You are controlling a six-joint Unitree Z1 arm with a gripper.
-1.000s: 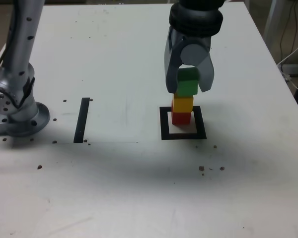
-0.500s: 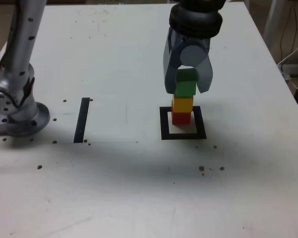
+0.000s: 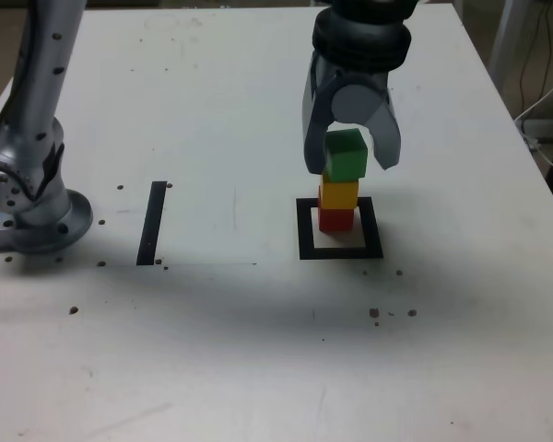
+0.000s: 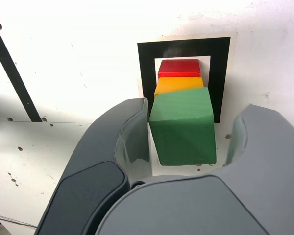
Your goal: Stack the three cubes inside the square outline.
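- Nearest you in the exterior view, the table [image 3: 212, 368] shows its pale, bare front stretch, with small dark marks scattered over it.
- Farther in, you have the square outline [image 3: 340, 253], thick and black, right of centre in the exterior view; the straight black strip [image 3: 152, 224] lies flat, well apart on that view's left.
- Inside your outline sits the red cube [image 3: 335, 220], at the bottom of the stack, with white interior showing in front of it.
- On top of the red one, you see the yellow cube [image 3: 339, 193].
- Above that is the green cube [image 3: 346, 155], overlapping the yellow one in both views and turned a little against it; you cannot tell whether it rests flat.
- Your tool [image 3: 352, 157] is open, its fingers standing on either side of the green cube. The wrist view shows you a clear gap on one side; on the other the finger is right up by the cube, and you can't tell if they touch.
- Toward the exterior view's left edge, you have your own grey arm [image 3: 37, 138] on its round base.
- Farthest off, past the table's right edge in that view, you can see thin cables [image 3: 543, 83].
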